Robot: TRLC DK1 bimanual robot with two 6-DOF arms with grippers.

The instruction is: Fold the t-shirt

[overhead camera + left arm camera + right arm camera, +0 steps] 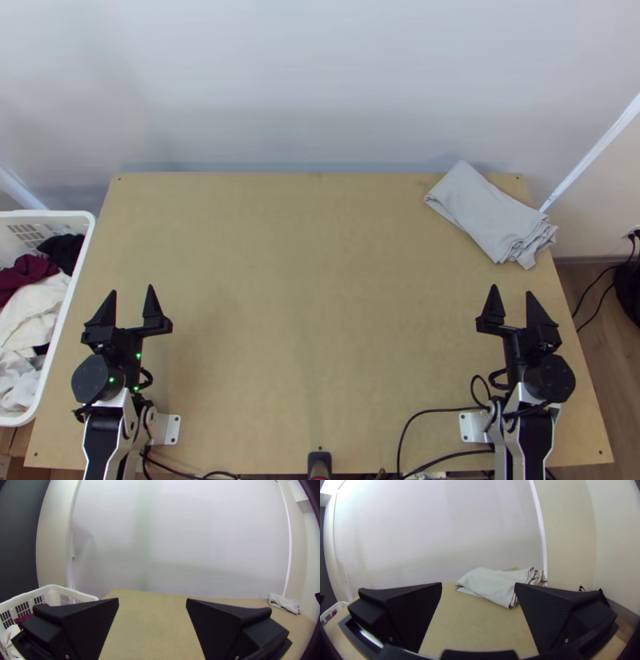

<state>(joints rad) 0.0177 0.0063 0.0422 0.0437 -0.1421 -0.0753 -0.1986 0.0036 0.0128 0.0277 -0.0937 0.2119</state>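
- At my far left, a white plastic laundry basket (pixel 48 214) stands beside the counter (pixel 304 304), holding a dark red garment (pixel 26 278), a black garment (pixel 62 252) and some white clothes (pixel 36 312). I can't tell whether any of these is a t-shirt.
- My left tool (pixel 131 290) is released, its two fingers well apart with nothing between them, over the counter's left part near the basket.
- Toward the right, what I take for the t-shirt (pixel 484 212) lies in the counter's far right corner. It is light grey, folded into a long, narrow bundle set at a slant, with loose, layered folds at its right end, which seems to reach past the counter's edge.
- My right tool (pixel 512 290) is released too, fingers wide and nothing in them, on the near side of the bundle and apart from it.
- I judge that I'm between steps: either this fold is done and the bundle set aside, or I have yet to start on it.
- If it counts as done, the next move is to leave it be and keep both arms parked. If not, I'd want the right tool to pinch the bundle, draw it to mid-counter, and have both tools open it flat before folding neatly.
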